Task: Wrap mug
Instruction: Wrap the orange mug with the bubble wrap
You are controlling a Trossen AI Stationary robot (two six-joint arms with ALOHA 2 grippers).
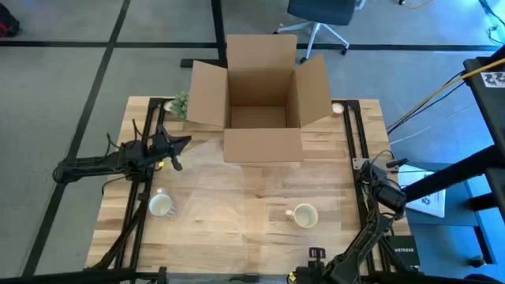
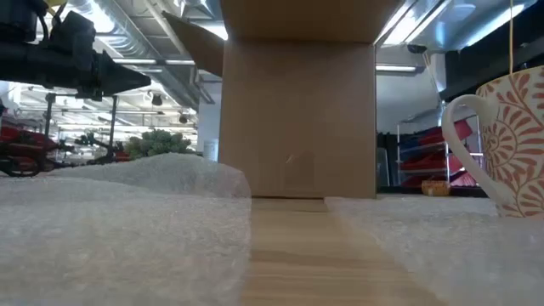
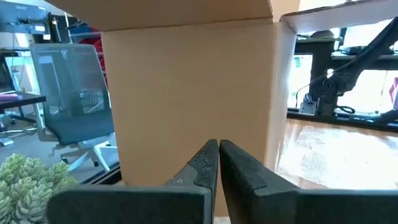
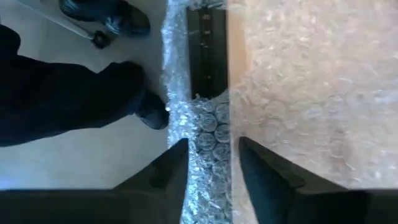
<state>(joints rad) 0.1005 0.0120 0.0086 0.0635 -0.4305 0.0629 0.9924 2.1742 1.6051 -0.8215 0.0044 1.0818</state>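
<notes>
Cardboard box [image 1: 263,99]: open, flaps out, far middle of table [image 1: 237,237].
Bubble wrap [image 1: 237,185]: clear sheet spread flat, in front of box.
Patterned mug [image 1: 301,214]: upright on wrap, right of centre.
Second mug [image 1: 161,205]: left side, near left arm.
Left gripper [image 1: 178,154]: fingers pressed together, empty, above table, pointed at box.
Right gripper [image 4: 210,152]: fingers apart, holding nothing, over wrap at near table edge.
</notes>
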